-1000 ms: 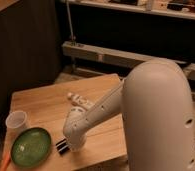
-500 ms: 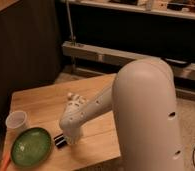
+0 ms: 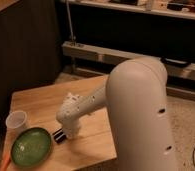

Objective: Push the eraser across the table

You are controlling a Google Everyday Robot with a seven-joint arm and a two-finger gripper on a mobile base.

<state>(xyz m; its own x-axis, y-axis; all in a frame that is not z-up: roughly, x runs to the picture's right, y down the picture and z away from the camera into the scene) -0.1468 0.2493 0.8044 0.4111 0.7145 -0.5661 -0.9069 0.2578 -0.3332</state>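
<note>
The eraser (image 3: 57, 136) is a small black block with pale stripes. It lies on the light wooden table (image 3: 38, 102), just right of the green plate (image 3: 31, 146) and near the front edge. My gripper (image 3: 64, 132) is down at the table at the end of the white arm (image 3: 83, 107), right against the eraser's right side. The wrist hides most of the gripper and part of the eraser.
A translucent cup (image 3: 17, 121) stands left of the plate's far rim. An orange object (image 3: 5, 161) lies at the front left corner. A small white object (image 3: 71, 96) sits behind the arm. The arm's bulky white body (image 3: 141, 120) blocks the table's right side.
The gripper end and the eraser have shifted a little left and away from the front edge, closer to the plate. The arm's body has swung further left over the table.
</note>
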